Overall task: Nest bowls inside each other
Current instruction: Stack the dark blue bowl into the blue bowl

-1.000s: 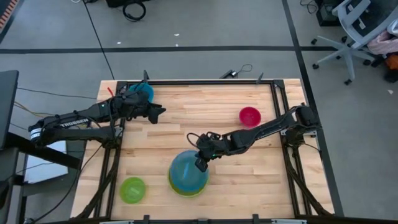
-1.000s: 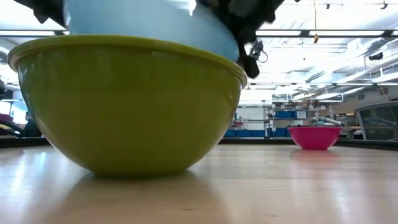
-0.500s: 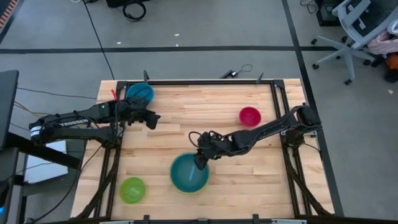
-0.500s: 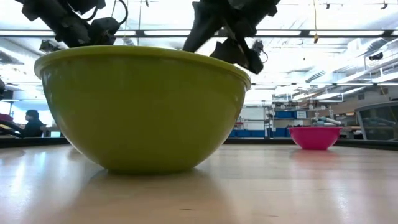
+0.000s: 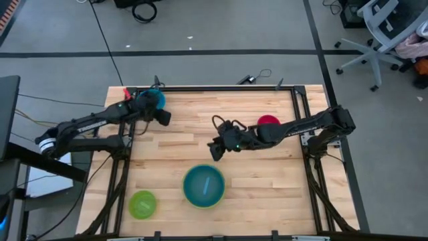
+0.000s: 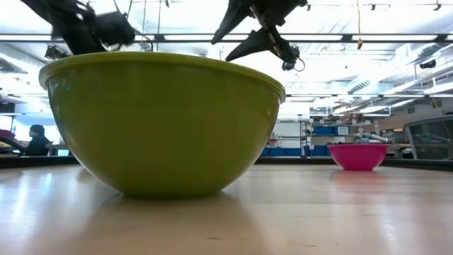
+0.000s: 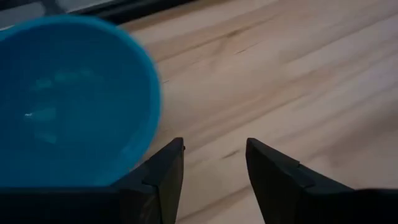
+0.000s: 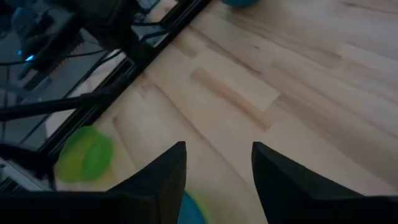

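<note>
The large lime green bowl (image 5: pixel 188 198) stands on its base near the table's front with the light blue bowl (image 5: pixel 204 186) nested inside it; in the low view only the green wall (image 6: pixel 163 120) shows. The teal blue bowl (image 5: pixel 151 100) sits at the far left corner, the small lime green bowl (image 5: pixel 142 204) at the near left, and the small magenta-red bowl (image 5: pixel 269 122) at the far right, partly behind my right arm. My left gripper (image 7: pixel 214 168) hangs open just beside the teal bowl (image 7: pixel 68 99). My right gripper (image 5: pixel 215 150) is open above mid-table, beyond the nested pair.
Black frame rails run along the table's edges (image 5: pixel 200 88). Bare wood lies between the nested pair and the magenta-red bowl (image 6: pixel 357 156). The right wrist view looks over the small green bowl (image 8: pixel 84 152) and the table's left rail.
My right gripper has opened and let go of the light blue bowl, which has dropped from a tilt on the rim to sit level inside the large green bowl. It has then risen and drawn back toward the far edge. My left gripper has tipped downward and swung toward the teal bowl.
</note>
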{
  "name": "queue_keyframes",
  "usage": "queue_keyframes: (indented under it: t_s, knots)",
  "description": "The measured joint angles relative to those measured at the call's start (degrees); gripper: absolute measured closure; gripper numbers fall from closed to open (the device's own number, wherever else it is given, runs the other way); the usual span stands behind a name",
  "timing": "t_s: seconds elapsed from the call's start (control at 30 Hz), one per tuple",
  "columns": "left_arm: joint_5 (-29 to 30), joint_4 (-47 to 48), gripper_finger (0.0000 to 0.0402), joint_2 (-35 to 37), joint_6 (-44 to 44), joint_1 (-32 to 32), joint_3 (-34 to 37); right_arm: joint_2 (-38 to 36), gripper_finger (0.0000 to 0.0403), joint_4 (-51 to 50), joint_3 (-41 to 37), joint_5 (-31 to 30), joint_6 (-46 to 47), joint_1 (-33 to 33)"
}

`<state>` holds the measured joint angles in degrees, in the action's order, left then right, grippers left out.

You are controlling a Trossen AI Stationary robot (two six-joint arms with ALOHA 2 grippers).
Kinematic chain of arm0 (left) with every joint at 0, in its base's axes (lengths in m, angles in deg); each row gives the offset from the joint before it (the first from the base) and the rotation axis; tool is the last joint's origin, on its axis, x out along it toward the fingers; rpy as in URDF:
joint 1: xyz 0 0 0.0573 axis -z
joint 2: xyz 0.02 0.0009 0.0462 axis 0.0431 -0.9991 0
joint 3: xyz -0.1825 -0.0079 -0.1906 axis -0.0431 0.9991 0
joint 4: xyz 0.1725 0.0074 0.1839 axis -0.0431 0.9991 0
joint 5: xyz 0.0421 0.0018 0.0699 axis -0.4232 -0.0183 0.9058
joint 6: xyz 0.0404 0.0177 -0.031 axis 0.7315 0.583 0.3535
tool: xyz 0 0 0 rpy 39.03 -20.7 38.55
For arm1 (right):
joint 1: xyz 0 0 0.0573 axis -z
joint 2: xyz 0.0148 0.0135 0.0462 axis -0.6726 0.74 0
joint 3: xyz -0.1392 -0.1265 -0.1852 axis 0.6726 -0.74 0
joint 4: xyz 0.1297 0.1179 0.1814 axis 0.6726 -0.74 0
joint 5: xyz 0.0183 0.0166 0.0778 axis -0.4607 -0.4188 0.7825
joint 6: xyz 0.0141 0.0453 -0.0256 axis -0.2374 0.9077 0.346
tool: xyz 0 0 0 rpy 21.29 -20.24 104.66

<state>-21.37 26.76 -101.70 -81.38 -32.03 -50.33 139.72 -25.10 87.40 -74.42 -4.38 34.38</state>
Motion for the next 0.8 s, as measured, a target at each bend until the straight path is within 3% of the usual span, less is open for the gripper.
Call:
queue_keyframes:
  t_s: [0.27, 0.5, 0.6, 0.8]
  knots:
    - [-0.12, -0.31, 0.0232, -11.37, 7.14, -7.44, 0.02, -0.69, 0.0218, -3.7, 0.0, 1.6, -0.01, 1.29]
    - [2.1, -4.64, 0.0245, -17.39, 12.03, -9.8, 0.04, -0.69, 0.0219, -4.77, 0.0, 1.75, -0.01, 1.29]
    - [2.12, -6.17, 0.0279, -19.25, 16.11, -9.65, 0.04, -0.69, 0.0219, -5.11, 0.0, 1.75, 0.01, 1.29]
    - [2.05, -8.28, 0.0387, -19.85, 26.56, -7.13, 0.02, -1.01, 0.0221, -8.44, 0.0, 1.49, 1.58, 2.07]
